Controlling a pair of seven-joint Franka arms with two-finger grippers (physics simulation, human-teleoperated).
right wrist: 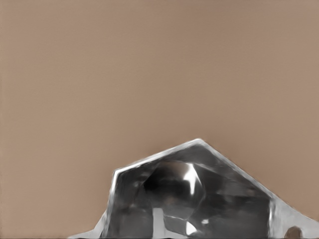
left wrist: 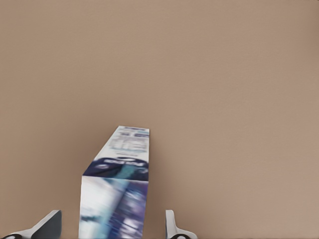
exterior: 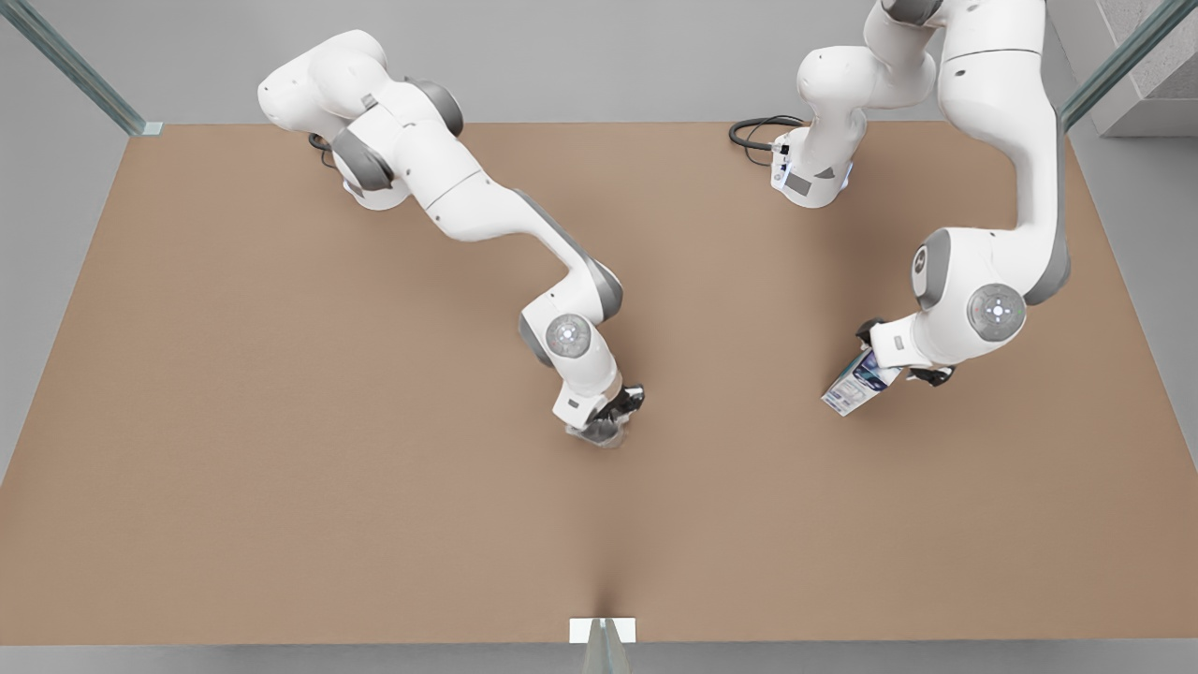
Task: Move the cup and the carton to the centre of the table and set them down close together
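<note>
The table [exterior: 281,421] is seen as a plain matte light-brown top bordered by grey floor, with a black cable [exterior: 753,131] lying at its far edge. Near the centre, the right gripper [exterior: 613,417] is closed around the cup [exterior: 599,434] — its faceted interior is shown by the right wrist view. Towards the front view's right, the carton [exterior: 854,384] is found between the spread fingers [left wrist: 47,226] of the left gripper [exterior: 894,360]; contact cannot be told.
</note>
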